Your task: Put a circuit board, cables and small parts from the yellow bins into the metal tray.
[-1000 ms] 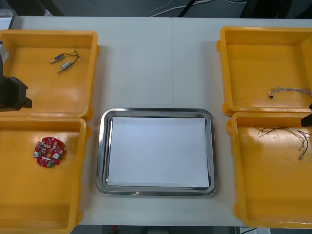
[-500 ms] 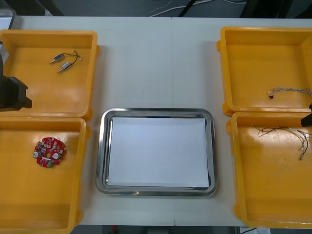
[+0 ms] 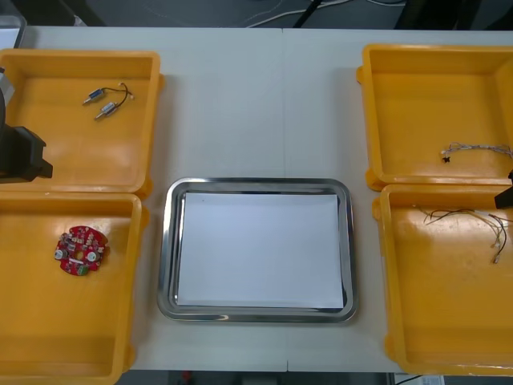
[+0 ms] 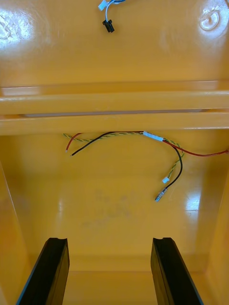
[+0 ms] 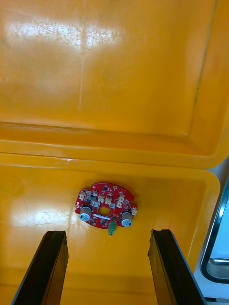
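Your left gripper [image 5: 109, 233] and right gripper [image 4: 109, 239] both point downward, each with fingers spread wide apart.

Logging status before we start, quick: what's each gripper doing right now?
Left gripper: open, holding nothing, board just ahead of it.
Right gripper: open, holding nothing, cables ahead of it.

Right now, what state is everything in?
Left hand: open, aimed at circuit board.
Right hand: open, aimed at cables.
Circuit board: flat in near-left bin.
Small metal parts: loose in far-left bin.
Cables: loose in both right bins.
Metal tray: white inside, not loaded.
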Tool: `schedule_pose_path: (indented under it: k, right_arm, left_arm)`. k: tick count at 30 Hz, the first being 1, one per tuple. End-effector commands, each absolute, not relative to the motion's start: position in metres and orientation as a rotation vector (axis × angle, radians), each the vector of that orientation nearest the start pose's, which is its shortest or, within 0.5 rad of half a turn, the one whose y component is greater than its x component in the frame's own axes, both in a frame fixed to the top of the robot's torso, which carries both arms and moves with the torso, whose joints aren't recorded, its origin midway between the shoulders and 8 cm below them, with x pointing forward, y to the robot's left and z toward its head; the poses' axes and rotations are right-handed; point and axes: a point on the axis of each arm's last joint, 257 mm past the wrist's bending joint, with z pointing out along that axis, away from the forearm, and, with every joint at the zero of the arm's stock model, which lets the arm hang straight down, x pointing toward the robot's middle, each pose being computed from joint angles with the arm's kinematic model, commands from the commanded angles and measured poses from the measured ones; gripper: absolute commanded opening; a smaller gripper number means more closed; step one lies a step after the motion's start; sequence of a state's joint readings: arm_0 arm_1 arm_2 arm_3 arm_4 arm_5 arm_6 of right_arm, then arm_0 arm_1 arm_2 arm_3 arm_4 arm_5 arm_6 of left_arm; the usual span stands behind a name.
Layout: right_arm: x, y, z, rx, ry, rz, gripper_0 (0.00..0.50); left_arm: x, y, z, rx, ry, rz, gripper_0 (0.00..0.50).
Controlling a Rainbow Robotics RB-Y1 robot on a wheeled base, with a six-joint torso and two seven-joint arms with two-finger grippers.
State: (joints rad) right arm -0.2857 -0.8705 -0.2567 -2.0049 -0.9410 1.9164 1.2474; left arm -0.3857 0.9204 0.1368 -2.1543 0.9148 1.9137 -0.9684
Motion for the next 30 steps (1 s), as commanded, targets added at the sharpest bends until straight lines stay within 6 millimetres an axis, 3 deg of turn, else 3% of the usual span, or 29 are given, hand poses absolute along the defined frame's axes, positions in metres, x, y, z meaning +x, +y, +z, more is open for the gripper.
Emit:
schedule_pose_path:
  k: [1, 30]
  right_arm:
    - [0.3906, -0.4009, -0.1371, 0.096, 2.713, -0.029, 0.5]
    - [0.3906, -0.4009, -0.1371, 0.096, 2.713, -0.029, 0.5]
  left_arm:
    - [0.4052, 0.3585, -0.1007, -0.092, 2.606, 0.092, 0.5]
    - [0.4052, 0.3585, -0.1007, -0.092, 2.606, 0.092, 0.5]
